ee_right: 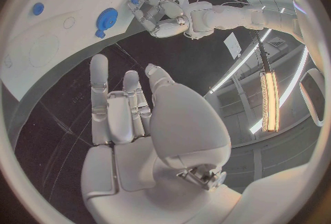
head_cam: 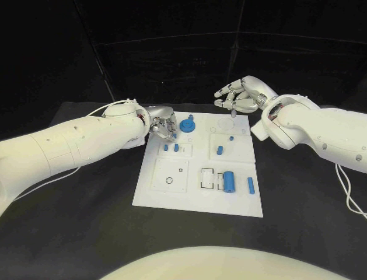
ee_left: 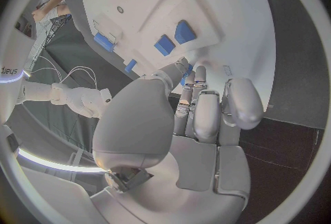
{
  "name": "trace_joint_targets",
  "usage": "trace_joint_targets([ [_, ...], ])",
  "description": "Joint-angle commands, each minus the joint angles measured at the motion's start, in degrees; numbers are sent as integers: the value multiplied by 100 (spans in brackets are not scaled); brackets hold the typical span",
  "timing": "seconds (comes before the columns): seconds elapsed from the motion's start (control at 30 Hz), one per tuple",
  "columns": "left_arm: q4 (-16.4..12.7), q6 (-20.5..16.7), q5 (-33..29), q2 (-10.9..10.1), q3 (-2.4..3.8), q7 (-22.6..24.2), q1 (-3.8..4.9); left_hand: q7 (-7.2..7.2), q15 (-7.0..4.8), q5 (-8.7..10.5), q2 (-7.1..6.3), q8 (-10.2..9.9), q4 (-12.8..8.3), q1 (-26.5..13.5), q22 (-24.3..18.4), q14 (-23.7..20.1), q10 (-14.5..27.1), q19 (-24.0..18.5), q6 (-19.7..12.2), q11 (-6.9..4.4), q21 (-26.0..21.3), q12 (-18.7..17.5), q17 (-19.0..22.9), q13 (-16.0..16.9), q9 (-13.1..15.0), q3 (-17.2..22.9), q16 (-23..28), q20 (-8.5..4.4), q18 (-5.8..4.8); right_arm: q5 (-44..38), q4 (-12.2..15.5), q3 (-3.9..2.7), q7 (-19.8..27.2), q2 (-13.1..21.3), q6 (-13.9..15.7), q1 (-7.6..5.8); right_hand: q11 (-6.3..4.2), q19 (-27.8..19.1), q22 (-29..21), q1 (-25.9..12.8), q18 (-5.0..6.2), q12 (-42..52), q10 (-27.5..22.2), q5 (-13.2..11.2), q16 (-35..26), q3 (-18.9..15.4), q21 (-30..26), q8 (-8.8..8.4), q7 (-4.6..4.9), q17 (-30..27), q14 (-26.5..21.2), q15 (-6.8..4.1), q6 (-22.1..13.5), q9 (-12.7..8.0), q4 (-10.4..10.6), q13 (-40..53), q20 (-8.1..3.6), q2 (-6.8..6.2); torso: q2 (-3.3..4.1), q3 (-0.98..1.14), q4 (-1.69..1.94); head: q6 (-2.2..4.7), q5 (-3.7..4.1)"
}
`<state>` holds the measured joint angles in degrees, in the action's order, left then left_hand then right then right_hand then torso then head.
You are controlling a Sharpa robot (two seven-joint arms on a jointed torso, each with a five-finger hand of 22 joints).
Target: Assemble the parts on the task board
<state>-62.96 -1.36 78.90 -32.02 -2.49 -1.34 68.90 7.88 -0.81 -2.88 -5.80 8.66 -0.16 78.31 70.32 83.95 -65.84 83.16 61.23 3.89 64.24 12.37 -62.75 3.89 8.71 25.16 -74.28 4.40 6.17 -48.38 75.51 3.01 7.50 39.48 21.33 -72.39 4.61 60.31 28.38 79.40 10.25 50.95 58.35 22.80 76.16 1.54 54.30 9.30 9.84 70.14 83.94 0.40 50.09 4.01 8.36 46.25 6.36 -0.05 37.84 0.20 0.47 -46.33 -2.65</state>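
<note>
The white task board (head_cam: pixel 198 195) is laid flat on the black table (head_cam: pixel 65 221), between the two arms. Several blue parts are seen on it in the head view. A round blue disc with a short stem (head_cam: pixel 188 125) is seated near the board's far left corner. Two small blue blocks (head_cam: pixel 171 148) are placed side by side just below it. A small blue peg (head_cam: pixel 230 139) and a short blue cylinder (head_cam: pixel 220 150) are located in the raised panel on the right half. A larger blue cylinder (head_cam: pixel 230 181) is laid in the near right area, beside an outlined rectangular slot (head_cam: pixel 208 177), and a slim blue bar (head_cam: pixel 251 185) is laid just to its right, near the board's edge. An outlined square with a small ring (head_cam: pixel 171 175) is marked on the near left area.

The left hand (head_cam: pixel 160 125) is positioned over the far left edge of the board, just beside the disc. Its fingers (ee_left: pixel 196 104) are held straight and close together, pointed at the board; no part is seen between them, so the hand is taken as empty though closed.

The right hand (head_cam: pixel 244 96) is held above the table beyond the far right corner of the board, apart from it. Its fingers (ee_right: pixel 101 81) are extended and slightly spread, and nothing is held.
</note>
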Motion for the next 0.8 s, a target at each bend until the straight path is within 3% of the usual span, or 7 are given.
trace_joint_targets([
  [0.03,1,98,-18,5,-1,-60,2,-16,-24,16,-24,-36,-1,-24,5,129,-29,39,43,3,21,-40,5,-1,-6,37,18,7,-95,12,9,-3,22,-2,-37,-11,-5,4,-7,13,36,36,25,33,-22,38,-19,20,-13,-7,35,-27,22,3,-3,8,-7,-50,-2,1,3,-2,1],
  [0.47,10,29,-18,8,-1,-39,-1,-15,-23,16,-29,-49,-12,-10,18,125,-40,34,49,4,32,-64,9,0,-14,54,16,8,-96,12,11,-3,19,1,-38,-11,-12,20,-20,-6,36,63,49,44,-30,62,-36,36,-20,-8,41,-34,37,2,9,-3,-13,-69,0,2,1,7,-4],
  [0.8,43,125,-18,29,-3,-97,-4,31,-4,16,-60,-171,1,-35,44,114,-64,16,-67,31,46,-147,42,1,-74,87,20,21,-99,12,12,-3,14,3,-44,-11,-12,20,-20,-6,36,63,49,44,-30,62,-36,36,-20,-8,41,-34,37,2,9,-3,-13,-69,-2,2,3,0,-6],
])
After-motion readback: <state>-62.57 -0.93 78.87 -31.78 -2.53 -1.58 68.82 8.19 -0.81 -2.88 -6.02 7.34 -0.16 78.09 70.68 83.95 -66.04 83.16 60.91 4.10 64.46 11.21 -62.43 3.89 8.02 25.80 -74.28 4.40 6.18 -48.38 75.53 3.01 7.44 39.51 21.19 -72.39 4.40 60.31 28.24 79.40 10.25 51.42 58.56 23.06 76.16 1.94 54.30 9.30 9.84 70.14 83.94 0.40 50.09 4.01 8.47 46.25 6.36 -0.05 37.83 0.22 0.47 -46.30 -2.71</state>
